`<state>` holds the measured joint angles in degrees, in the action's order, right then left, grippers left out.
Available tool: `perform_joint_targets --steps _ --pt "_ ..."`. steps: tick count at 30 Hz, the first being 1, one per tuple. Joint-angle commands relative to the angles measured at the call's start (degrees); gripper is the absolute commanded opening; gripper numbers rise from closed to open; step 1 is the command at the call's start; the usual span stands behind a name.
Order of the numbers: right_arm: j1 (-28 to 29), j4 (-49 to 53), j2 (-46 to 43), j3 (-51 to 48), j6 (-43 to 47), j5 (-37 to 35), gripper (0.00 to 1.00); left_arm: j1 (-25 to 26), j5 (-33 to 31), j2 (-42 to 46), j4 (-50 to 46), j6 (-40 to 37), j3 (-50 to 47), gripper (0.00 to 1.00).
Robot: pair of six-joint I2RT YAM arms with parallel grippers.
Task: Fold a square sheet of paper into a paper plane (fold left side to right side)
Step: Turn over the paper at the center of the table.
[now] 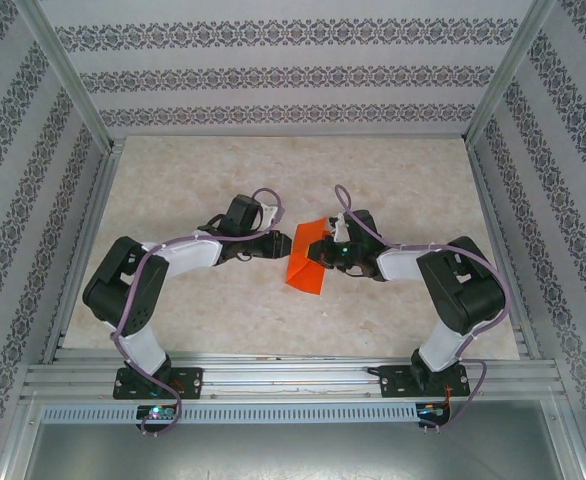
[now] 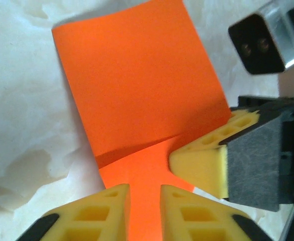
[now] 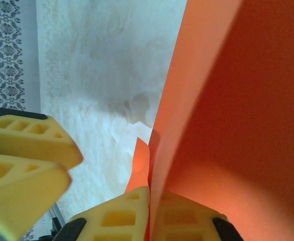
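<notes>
Fingers [image 3: 117, 218] of the right gripper [image 3: 151, 198] are clamped on the square sheet of paper [image 3: 237, 100], which rises along the right of that frame. The left gripper [image 2: 144, 193] stands slightly parted, gripping nothing, orange showing through its gap. The sheet is held up mid-frame by the right gripper, between both grippers.

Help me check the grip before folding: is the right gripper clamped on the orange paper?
Yes: the right gripper has its yellow fingers pressed together on the orange paper, with no gap showing.
</notes>
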<state>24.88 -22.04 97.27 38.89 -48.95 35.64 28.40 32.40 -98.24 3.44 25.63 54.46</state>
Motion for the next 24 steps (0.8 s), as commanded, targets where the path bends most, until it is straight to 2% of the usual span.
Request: perform_joint_targets --steps 1,10,13,15,19,24 --pt "-0.6 -1.3 -3.6 0.7 2.0 0.4 0.0 -1.9 -2.1 6.1 0.7 0.6 -1.6 0.31" --pt "-4.2 -1.8 -14.1 1.3 7.1 1.1 0.0 -8.2 -6.4 24.2 1.0 2.7 -6.8 0.71" --pt "-5.4 -3.9 -17.6 1.9 8.3 2.8 0.0 -10.7 -5.3 28.8 1.7 4.0 -7.8 0.83" --pt "-5.8 -6.1 -19.8 2.4 8.7 4.0 0.0 -12.7 -2.1 30.9 3.6 5.8 -8.2 0.91" --pt "-6.1 -11.8 -23.3 3.7 9.1 6.9 0.0 -15.9 9.5 31.2 14.3 14.2 -8.8 0.93" --pt "-6.1 -18.7 -26.2 5.7 9.3 10.1 0.0 -16.4 20.7 28.2 35.5 27.2 -8.7 0.83"
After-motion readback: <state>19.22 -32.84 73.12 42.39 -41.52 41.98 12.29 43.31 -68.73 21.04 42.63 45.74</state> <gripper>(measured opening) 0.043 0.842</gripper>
